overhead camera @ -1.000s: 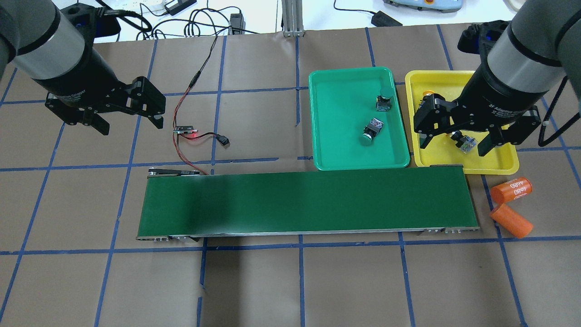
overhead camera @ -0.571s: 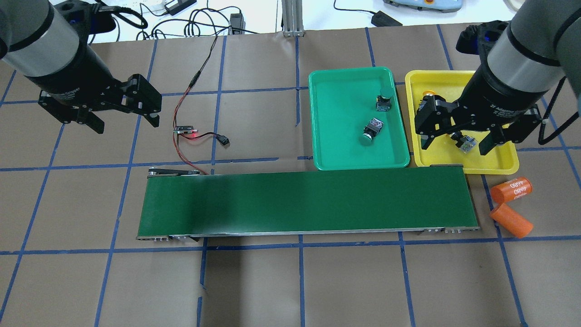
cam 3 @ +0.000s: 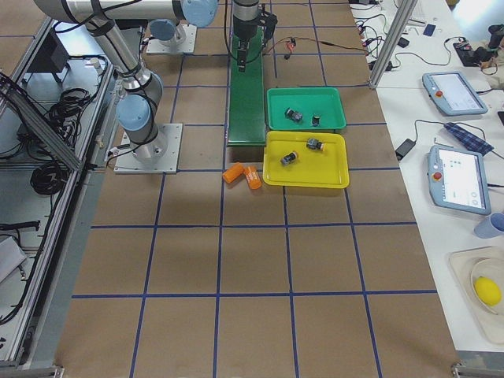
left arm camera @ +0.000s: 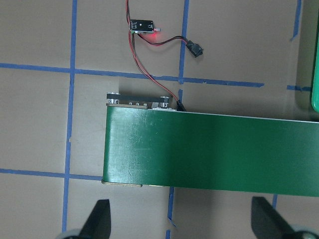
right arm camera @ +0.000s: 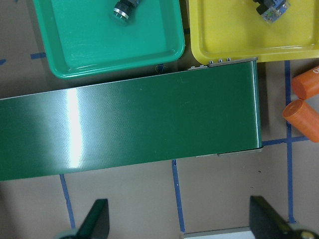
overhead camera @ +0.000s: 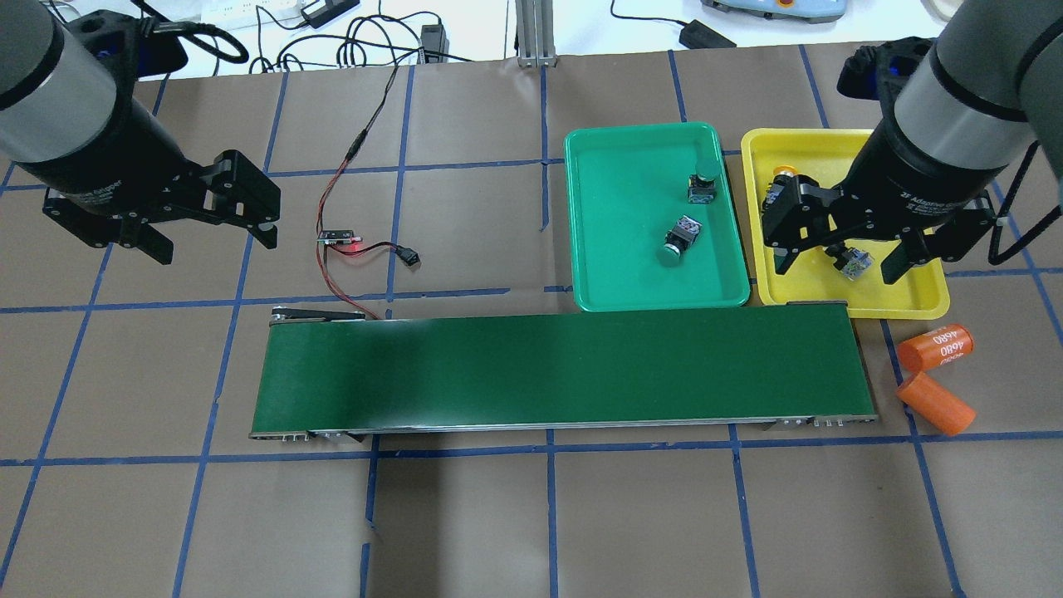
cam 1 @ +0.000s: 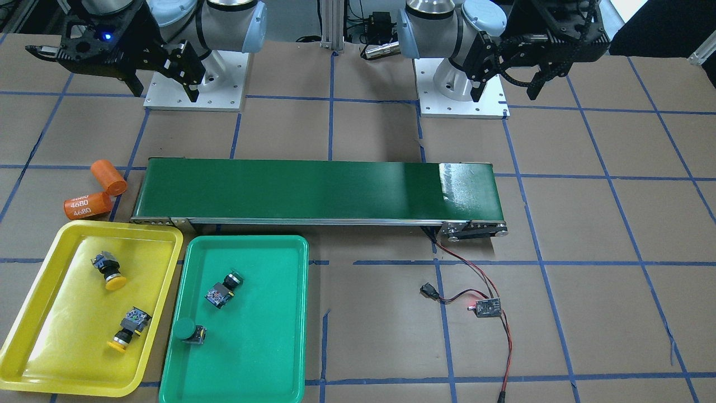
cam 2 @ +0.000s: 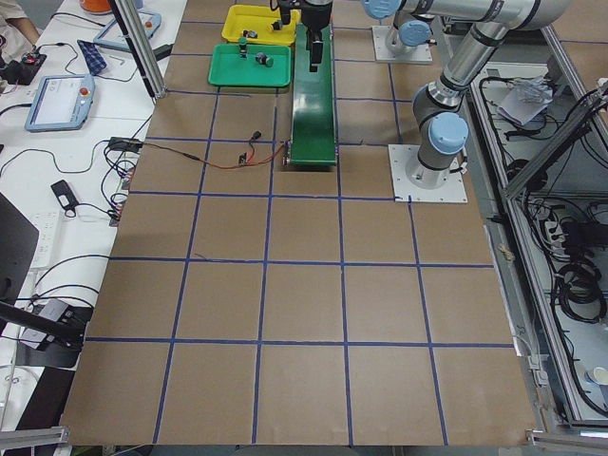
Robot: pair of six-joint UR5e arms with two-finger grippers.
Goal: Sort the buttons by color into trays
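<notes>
The yellow tray [cam 1: 33, 347] holds two yellow buttons [cam 1: 109, 271] [cam 1: 127, 330]. Beside it, the green tray [cam 1: 263, 336] holds two green buttons [cam 1: 224, 290] [cam 1: 187, 330]. In the overhead view my right gripper [overhead camera: 837, 267] hangs open, high up on my side of the yellow tray [overhead camera: 797, 149], and partly hides one yellow button [overhead camera: 854, 264]. Far from both trays, my left gripper [overhead camera: 213, 242] is open and empty above the bare table on the left. Both wrist views show wide-spread fingers [left arm camera: 97, 221] [right arm camera: 94, 221] with nothing between them.
A long dark-green conveyor belt [overhead camera: 565, 370] lies across the middle, its long side close to the trays' near edges. Two orange cylinders [overhead camera: 937, 347] [overhead camera: 934, 403] lie right of the belt. A small circuit board [overhead camera: 339, 237] with red-black wires sits left of the green tray.
My left arm has drifted left and slightly toward the robot in the overhead view. The right gripper has hardly moved on my side of the yellow tray. Both stay open; the buttons have not moved.
</notes>
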